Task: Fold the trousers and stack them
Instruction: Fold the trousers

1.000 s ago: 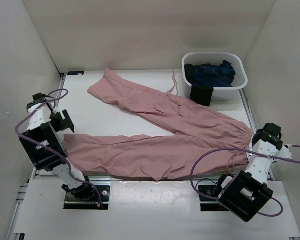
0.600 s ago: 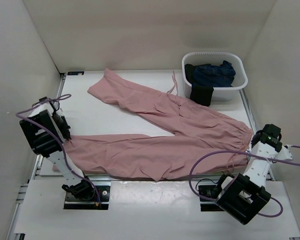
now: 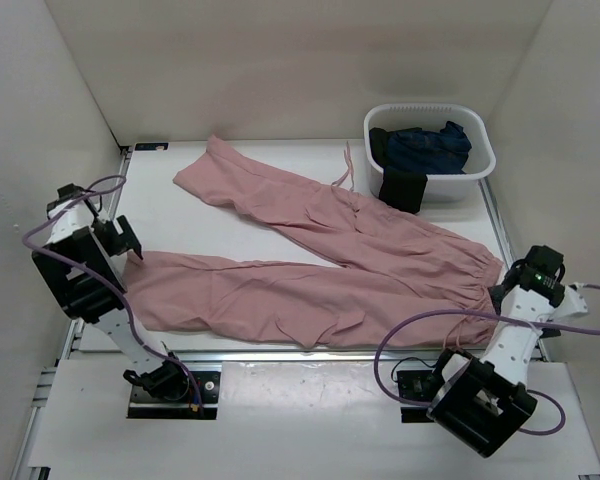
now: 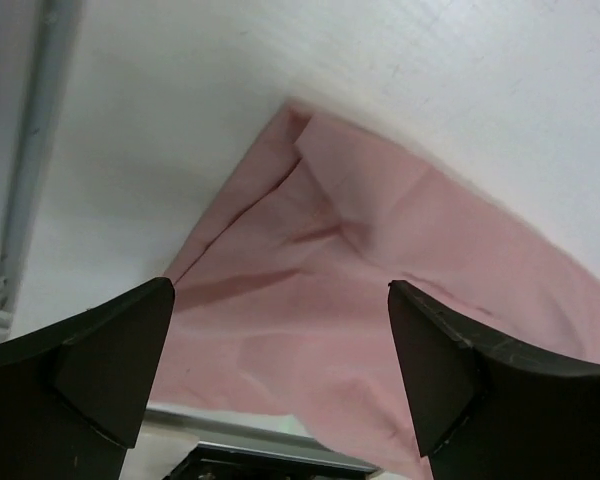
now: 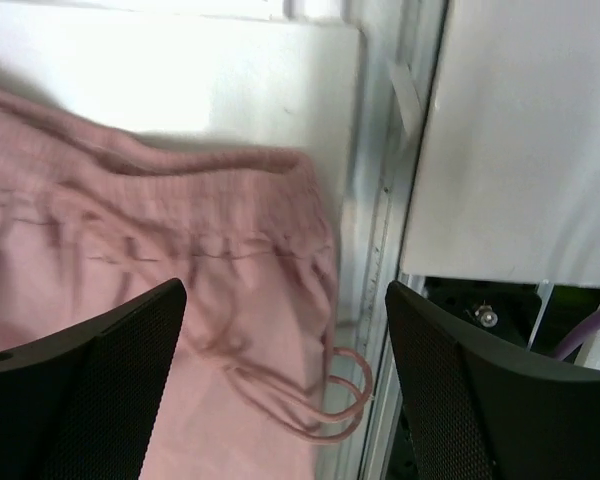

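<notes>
Trousers (image 3: 320, 265) sprawl in a V just left of and in front of the tub (image 3: 458, 186); my left gripper (image 4: 280, 345) and right gripper (image 5: 285, 375) gape empty.
Thin, light, floppy cloth, likely to slide and crease: I would pinch the cuff (image 4: 305, 135) and the elastic waistband (image 5: 210, 185).

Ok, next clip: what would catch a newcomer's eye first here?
The dusty-pink thin-fabric trousers, spread in a wide V over most of the white table, waistband at the right edge. Next, the white plastic basket in the far right corner, holding a dark blue garment with a black cloth draped over its front rim.
</notes>
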Action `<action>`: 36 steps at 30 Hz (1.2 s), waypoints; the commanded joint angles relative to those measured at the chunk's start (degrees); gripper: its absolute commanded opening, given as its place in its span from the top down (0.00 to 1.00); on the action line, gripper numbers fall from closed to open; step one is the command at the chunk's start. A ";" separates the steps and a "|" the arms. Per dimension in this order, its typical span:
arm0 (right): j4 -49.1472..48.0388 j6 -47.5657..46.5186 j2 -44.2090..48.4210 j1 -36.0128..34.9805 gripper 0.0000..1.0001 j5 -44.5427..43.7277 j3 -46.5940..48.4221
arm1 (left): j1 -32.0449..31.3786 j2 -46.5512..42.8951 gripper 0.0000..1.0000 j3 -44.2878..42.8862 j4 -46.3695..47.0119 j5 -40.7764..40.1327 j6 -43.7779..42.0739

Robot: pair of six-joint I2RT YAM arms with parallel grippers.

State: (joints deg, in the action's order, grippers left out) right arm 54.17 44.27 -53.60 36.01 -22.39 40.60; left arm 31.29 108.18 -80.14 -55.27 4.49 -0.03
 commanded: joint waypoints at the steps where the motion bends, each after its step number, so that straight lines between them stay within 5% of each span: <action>1: -0.47 -2.34 1.39 -3.29 0.15 -3.26 7.11 | 1.32 -9.99 0.00 0.68 0.42 -3.34 0.03; 5: -3.27 -5.68 2.89 -9.80 0.26 -1.70 10.99 | -0.17 -19.04 0.00 8.47 -0.11 -5.45 0.03; 12: -8.28 1.69 -3.60 -18.87 0.78 5.07 2.22 | -0.17 -17.58 0.03 28.08 10.24 -17.30 0.03; 16: -9.44 2.22 -12.29 -18.87 1.00 6.92 -0.26 | -0.17 -15.19 0.05 24.87 10.27 -15.92 0.03; 22: -10.49 -2.25 -14.86 -18.87 0.97 9.56 9.03 | -3.68 -13.44 0.01 -3.28 2.19 1.11 0.03; 27: -9.88 -6.03 -20.81 -19.49 0.64 7.45 20.73 | -10.62 -5.19 0.00 -19.42 1.04 12.11 0.03; 30: -9.88 -7.79 -27.57 -19.49 0.51 8.50 27.22 | -16.07 5.26 0.00 -28.73 1.56 11.07 0.03; 36: -9.88 -7.18 -40.94 -19.49 0.42 11.05 35.95 | -23.02 26.19 0.00 -48.88 4.09 2.63 0.03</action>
State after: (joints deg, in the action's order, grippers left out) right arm 43.48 38.09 -90.24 16.73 -13.04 73.25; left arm 9.85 129.93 -125.05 -49.98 9.43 -0.01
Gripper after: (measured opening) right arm 0.579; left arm 0.998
